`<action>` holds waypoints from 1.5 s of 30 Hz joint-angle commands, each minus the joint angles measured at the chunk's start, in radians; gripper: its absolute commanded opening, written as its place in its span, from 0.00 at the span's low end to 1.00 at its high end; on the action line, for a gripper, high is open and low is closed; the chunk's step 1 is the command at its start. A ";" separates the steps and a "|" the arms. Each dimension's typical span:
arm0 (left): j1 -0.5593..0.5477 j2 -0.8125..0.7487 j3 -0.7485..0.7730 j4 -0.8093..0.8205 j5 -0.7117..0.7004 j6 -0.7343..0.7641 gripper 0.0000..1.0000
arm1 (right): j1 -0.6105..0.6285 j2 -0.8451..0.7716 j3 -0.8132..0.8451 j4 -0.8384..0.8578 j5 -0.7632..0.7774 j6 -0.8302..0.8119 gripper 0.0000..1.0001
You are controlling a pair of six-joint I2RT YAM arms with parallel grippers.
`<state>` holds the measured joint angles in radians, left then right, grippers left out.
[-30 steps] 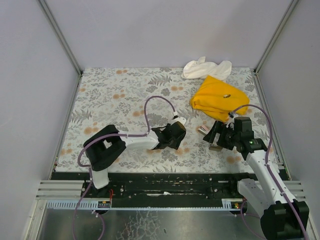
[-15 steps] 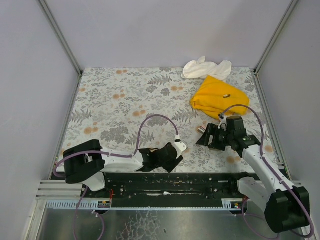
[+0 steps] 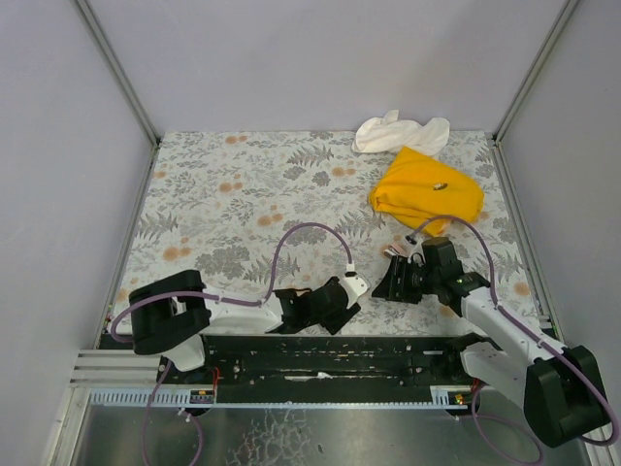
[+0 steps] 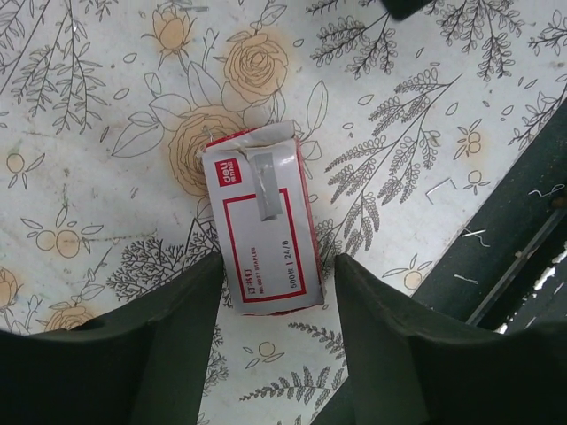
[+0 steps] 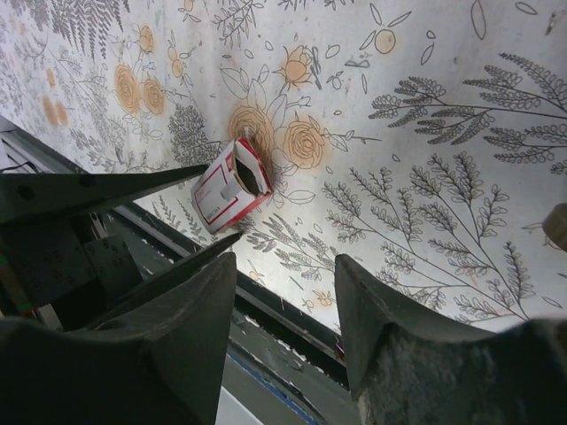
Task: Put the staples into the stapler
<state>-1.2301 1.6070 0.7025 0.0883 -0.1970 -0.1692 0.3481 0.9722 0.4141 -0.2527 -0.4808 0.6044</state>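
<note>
Right pincer [image 5: 285, 266] has slid leftward, spread and empty; left pincer [image 4: 279, 262] stands spread astride the one staples box [image 4: 261, 221].

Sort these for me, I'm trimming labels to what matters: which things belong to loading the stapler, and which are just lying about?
For the job: staple box, straddled by the left gripper; loose staples beside it; right gripper, open and empty. The stapler itself I cannot make out.
Lying about: yellow cloth; white cloth.
</note>
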 commanded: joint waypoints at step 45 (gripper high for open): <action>-0.005 0.045 -0.006 0.020 0.016 0.077 0.42 | 0.043 0.400 -0.036 0.467 -0.189 0.090 0.28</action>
<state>-1.2301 1.6249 0.7078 0.1226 -0.1898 -0.1169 0.3763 1.3590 0.3542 0.1547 -0.6312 0.6815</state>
